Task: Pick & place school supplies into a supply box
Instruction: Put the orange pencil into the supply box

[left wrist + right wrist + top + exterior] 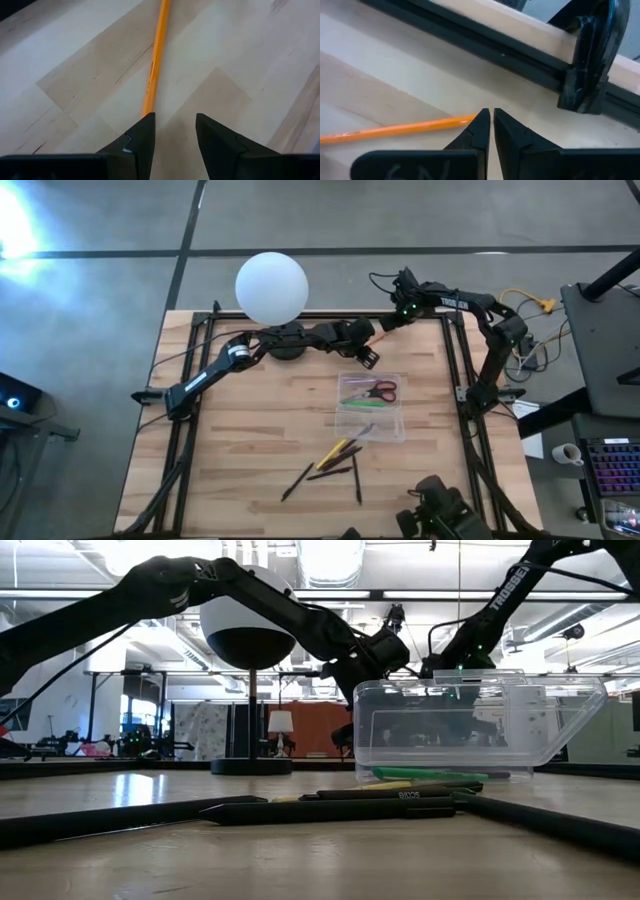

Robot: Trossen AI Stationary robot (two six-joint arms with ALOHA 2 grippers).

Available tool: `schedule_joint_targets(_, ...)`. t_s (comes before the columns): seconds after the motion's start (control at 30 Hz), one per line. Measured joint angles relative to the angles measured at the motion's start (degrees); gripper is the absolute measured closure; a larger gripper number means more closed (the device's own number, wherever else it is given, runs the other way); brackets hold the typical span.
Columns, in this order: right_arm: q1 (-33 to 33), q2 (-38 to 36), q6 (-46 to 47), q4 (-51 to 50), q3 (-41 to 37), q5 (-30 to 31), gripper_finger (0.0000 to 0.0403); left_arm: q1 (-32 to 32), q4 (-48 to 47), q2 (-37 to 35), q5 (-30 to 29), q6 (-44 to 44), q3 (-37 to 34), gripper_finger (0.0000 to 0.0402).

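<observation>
An orange pencil [155, 60] lies flat on the wooden table near its far edge, between my two grippers. My left gripper [175, 120] stands open over the pencil's one end, bare table between its fingers. My right gripper [491, 114] is shut, its tips right at the pencil's [395, 130] other end. The clear supply box [372, 405] lies open on the table's middle. It holds red-handled scissors [378, 390] and a green marker [358, 402]. Several dark pens and a yellow pencil [335, 460] lie loose on the table nearer the front. My left gripper's one finger [142, 130] covers the pencil's end [148, 107]; the pencil is not between the fingers, and I cannot tell whether the finger touches it. My right gripper slants down from the far side, one fingertip [479, 122] beside the pencil's tip [465, 120]; I cannot tell whether they touch.
A white globe lamp [271, 288] on a black base stands at the far edge, beside my left arm. A black clamp [590, 60] grips the table's far rail close to my right gripper. In the low view the dark pens [330, 808] lie in front of the box [470, 725].
</observation>
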Motion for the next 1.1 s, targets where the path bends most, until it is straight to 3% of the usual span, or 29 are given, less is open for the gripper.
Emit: schedule_joint_targets(1.1, -0.2, 2.1, -0.9, 0.1, -3.1, 0.4, 0.0385, 0.0, 1.3, 0.0, 0.0, -3.2, 0.0, 0.0276)
